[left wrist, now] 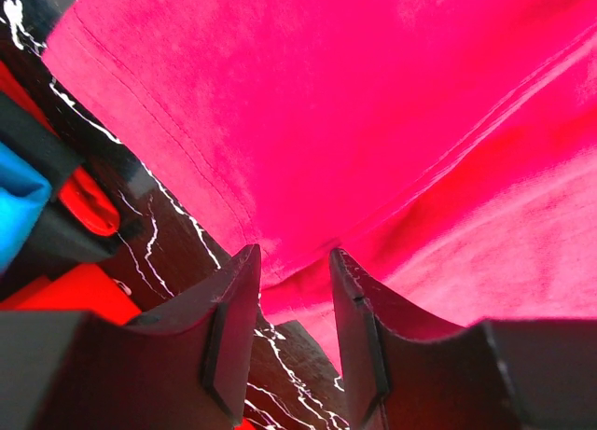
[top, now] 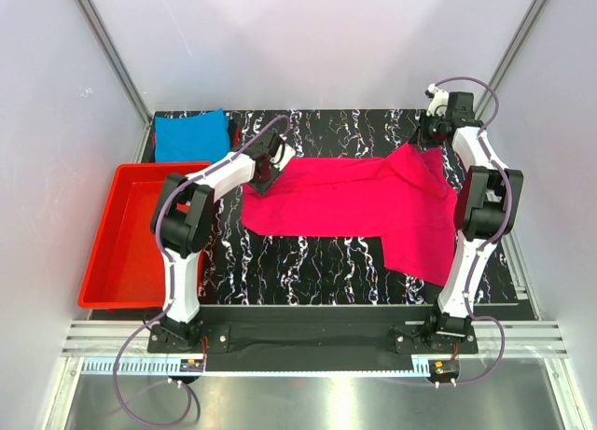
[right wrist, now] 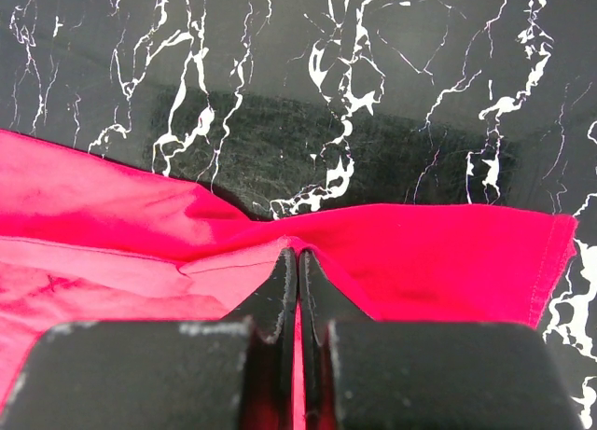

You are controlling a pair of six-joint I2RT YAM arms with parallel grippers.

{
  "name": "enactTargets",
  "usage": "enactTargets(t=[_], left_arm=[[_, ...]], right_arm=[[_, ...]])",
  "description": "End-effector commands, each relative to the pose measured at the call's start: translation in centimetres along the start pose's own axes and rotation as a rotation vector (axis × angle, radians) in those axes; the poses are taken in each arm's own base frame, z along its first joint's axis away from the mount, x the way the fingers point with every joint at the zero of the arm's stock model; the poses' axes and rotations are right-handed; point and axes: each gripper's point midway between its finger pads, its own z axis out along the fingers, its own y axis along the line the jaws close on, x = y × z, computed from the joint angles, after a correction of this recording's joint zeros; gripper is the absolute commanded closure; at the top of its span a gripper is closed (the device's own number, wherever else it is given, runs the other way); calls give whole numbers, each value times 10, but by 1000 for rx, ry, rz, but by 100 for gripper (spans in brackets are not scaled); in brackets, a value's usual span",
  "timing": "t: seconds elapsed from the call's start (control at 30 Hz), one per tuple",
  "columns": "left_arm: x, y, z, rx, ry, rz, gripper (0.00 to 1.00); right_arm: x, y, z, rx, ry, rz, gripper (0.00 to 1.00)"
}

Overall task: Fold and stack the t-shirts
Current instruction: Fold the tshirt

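1. Two claws meet the pink t-shirt. Your right claw is clamped on a pinch of it. Its fingers are pressed together, and only a thin pink line shows between them.
2. Your left claw stands apart with a clear gap. The shirt's stitched edge sits right at its tips and pink cloth shows in the gap. You cannot tell whether either finger touches the cloth.
3. Between the two claws the pink t-shirt is spread across the black marbled table. From the right claw a wide flap spreads toward that arm's base.
4. The red tray lies to the outer left of your left claw, nearer that arm's base. Its bare red floor shows, and neither shirt lies in it.
5. The turquoise t-shirt is left of your left claw. It lies folded on top of other folded black and red clothes just past the tray's far wall, outside the tray and apart from the pink shirt.
6. Only the overhead view gives you the tray, both shirts and both arms together, but neither claw's gap can be read there.
7. Only the right wrist view shows the clamp, along with a hemmed end of pink cloth to the claw's right.
8. Only the left wrist view shows the open gap. It also shows slivers of turquoise and red at the claw's left.
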Motion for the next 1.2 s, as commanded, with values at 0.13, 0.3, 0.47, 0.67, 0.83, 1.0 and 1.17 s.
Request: enactTargets(t=[0.13,0.3,0.47,0.67,0.83,1.0,1.17], left_arm=[[-27,9,-2,-13,-80,8,59],[-22,9,5,-22,-55,18,60],[-16,12,10,-40,-36,28,61],[-11,21,9,-79,-32,16,62],[-11,26,-1,-91,-49,29,60],[-7,30,2,-96,-38,22,61],[-2,32,4,-100,-26,19,66]], right_arm=[[-24,-1,0,21,-54,-36,100],[-26,-1,-1,23,-58,-40,100],[-26,-3,-2,31,-55,-51,100],[-26,-3,-3,31,-52,-56,100],[-25,-3,-3,31,-52,-58,100],[-27,-2,-4,28,-55,-57,100],[-26,-3,-5,36,-49,-66,100]])
